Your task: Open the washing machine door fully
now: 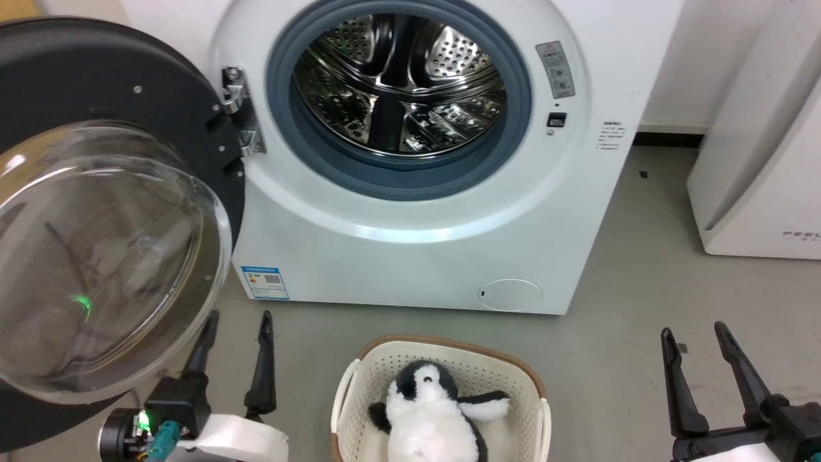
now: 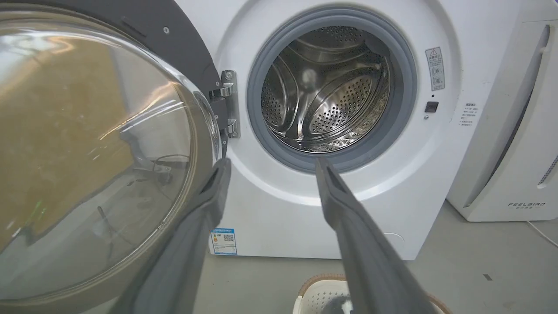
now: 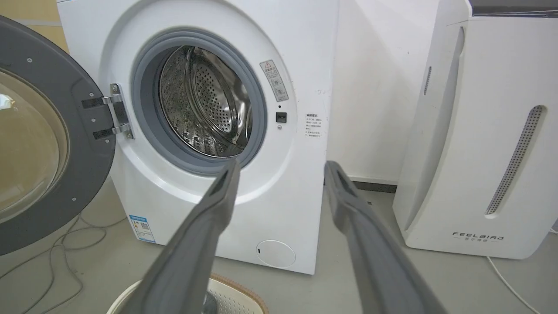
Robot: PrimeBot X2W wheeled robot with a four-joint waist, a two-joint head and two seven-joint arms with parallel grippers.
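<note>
Left hand just beside open washing machine door

We take this for a laundry corner in a plain room, perhaps a test space. A white front-loading washing machine stands on a bare grey floor against a white wall. Beside it is a white appliance marked FEELBIRD, and before it a laundry basket holding a plush penguin. Loose cables trail nearby.
</note>
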